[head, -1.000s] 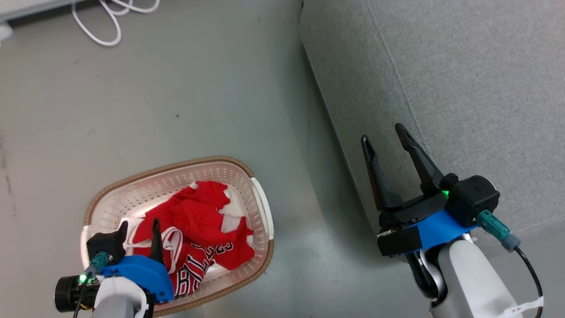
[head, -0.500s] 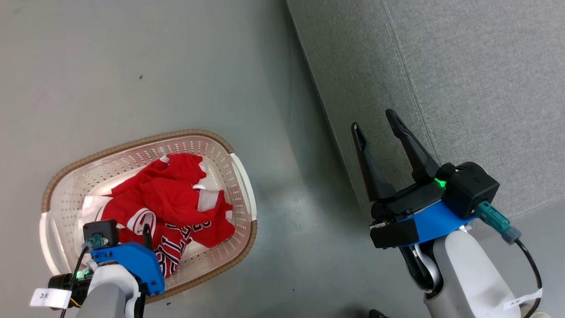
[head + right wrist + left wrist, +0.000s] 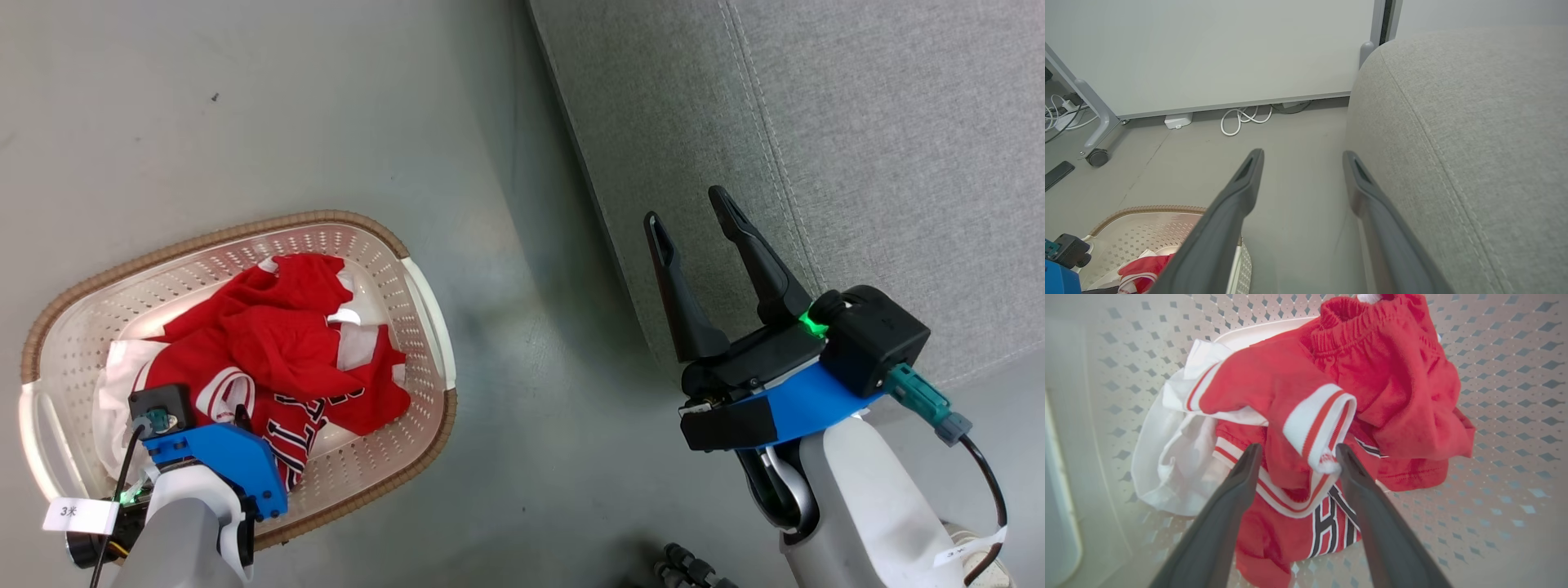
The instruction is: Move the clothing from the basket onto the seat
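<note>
**WIDE-OPEN FINGERS OVER A BASKET OF RED BULLS KIT**

Seen from the wrist of the left gripper (image 3: 1298, 448): lowered into the cream perforated basket (image 3: 1515, 375), both dark fingers spread wide and clamped on nothing. Straddling a white cuff with red stripes on the crumpled red clothing (image 3: 1388, 375), with that cuff right against the inner face of the right-hand finger in that view. Below the cuff, between the fingers, white striped trim and black-and-white lettering. Beyond the tips, a gathered elastic waistband toward the basket's far wall, and off to one side a fold of white fabric.

From the head camera: heaped across the middle of the basket's bottom, well inside the brown woven-look rim. Set on the grey floor (image 3: 326, 122), apart from the grey upholstered seat (image 3: 882, 122). Part of the heap hidden under the left wrist, above the basket's near edge.

Across the gap of floor, held over the seat's rounded front edge beside its stitched seam: the right gripper (image 3: 686, 206), likewise spread wide and empty, well apart from the clothing. Past its fingers, along the foot of a pale wall panel (image 3: 1229, 49), a looped white cable (image 3: 1241, 120) and a caster (image 3: 1097, 157) on a grey frame.
</note>
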Motion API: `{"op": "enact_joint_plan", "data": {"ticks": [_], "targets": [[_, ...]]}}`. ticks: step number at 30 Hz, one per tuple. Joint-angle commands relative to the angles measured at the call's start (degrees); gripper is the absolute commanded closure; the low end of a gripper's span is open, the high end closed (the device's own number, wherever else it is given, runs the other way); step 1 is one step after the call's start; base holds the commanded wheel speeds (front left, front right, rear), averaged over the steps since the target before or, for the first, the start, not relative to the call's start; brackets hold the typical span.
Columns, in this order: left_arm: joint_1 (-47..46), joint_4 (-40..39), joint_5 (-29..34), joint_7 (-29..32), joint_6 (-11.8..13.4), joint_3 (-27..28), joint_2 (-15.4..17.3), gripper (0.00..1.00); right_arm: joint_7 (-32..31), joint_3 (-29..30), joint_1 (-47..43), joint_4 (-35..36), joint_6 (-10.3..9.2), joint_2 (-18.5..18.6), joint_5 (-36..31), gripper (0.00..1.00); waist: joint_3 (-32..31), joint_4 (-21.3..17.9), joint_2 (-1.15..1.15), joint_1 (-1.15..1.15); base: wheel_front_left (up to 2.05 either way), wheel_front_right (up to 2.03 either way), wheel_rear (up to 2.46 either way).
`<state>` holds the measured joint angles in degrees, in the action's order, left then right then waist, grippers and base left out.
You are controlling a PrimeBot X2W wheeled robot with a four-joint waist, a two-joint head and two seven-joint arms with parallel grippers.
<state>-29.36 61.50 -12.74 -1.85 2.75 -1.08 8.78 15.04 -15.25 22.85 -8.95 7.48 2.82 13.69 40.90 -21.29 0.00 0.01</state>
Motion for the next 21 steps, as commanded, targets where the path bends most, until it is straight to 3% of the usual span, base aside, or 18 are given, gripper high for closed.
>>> {"op": "enact_joint_plan", "data": {"ticks": [1,18,19,20,21], "targets": [[-1.4,0.4,-0.3,0.0,0.4,0.2,0.3,0.0,0.2,0.0,0.6,0.3,0.03,0.1,0.5,0.0,0.6,-0.3,0.0,-0.01,0.0,0.0,0.0],[-6.4,4.2,-1.0,-2.1,0.7,-0.9,1.0,0.0,0.2,-0.6,1.5,1.0,0.03,0.1,1.5,0.0,3.5,-0.9,0.0,-0.01,0.0,0.0,0.0],[-6.7,4.3,-0.8,-2.4,0.8,-1.1,1.1,0.18,0.2,-0.6,1.5,1.0,0.03,0.1,1.6,0.0,3.5,-0.9,0.0,-0.01,0.0,0.0,0.0],[-6.7,4.3,-0.8,-2.4,0.8,-1.1,1.1,0.18,0.2,-0.6,1.5,1.0,0.03,0.1,1.6,0.0,3.5,-0.9,0.0,-0.01,0.0,0.0,0.0],[-6.9,4.4,-0.6,-2.6,0.7,-1.5,1.3,0.57,0.2,-0.6,1.6,0.9,0.03,0.1,1.7,0.0,3.5,-0.8,0.0,-0.01,0.0,0.0,0.0]]}}
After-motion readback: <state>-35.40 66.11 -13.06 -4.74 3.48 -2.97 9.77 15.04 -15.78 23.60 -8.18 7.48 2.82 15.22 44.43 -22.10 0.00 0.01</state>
